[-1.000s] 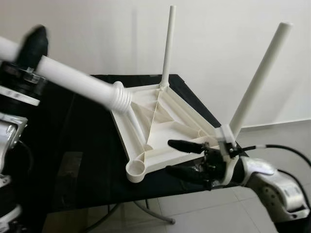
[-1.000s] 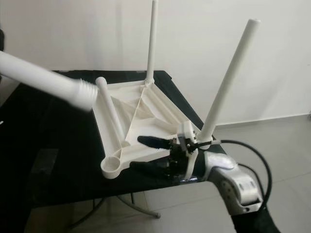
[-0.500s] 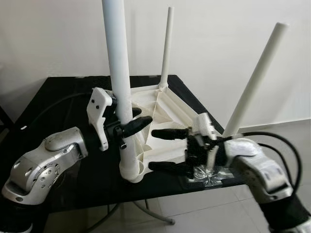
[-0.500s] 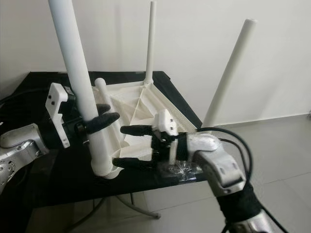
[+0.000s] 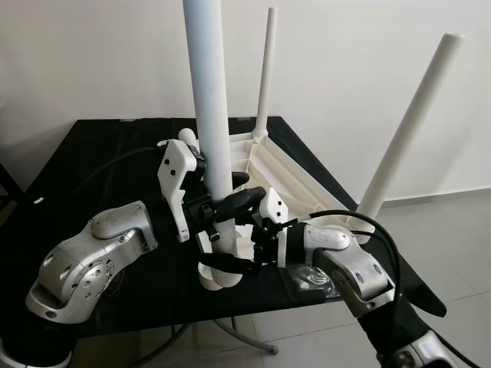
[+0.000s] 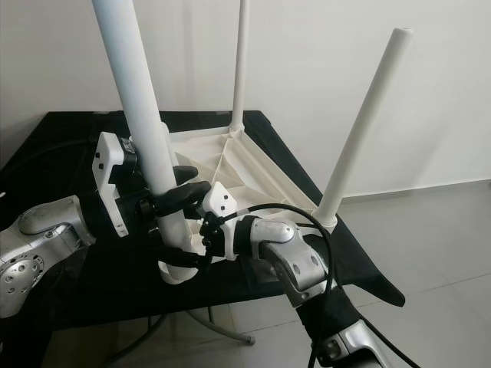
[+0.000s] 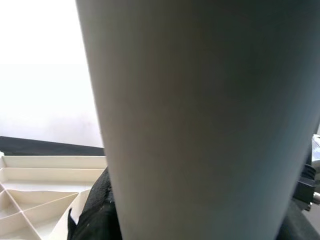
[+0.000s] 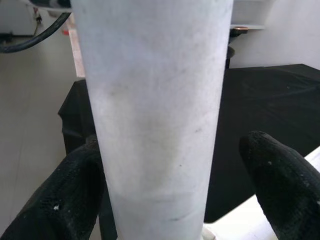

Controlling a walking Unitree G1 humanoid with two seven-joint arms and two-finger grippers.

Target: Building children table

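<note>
A white tabletop [image 5: 265, 165] is laid, seemingly upside down, on a black table [image 5: 100, 153].

A thick white table leg [image 8: 155, 115] stands upright between the right gripper [image 8: 165, 185]'s two black fingers [image 8: 280, 180]; the fingers sit spread on either side of it, one against it, the other apart. Behind lie a black tabletop [image 8: 270, 100], pale floor [image 8: 35, 110] and a black cable [image 8: 35, 42].

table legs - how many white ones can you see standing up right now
3. One leg stands at the near corner socket, with the left gripper shut on it; one thin-looking leg at the far corner; one leg at the right corner, leaning outward. A fourth may be hidden.
</note>
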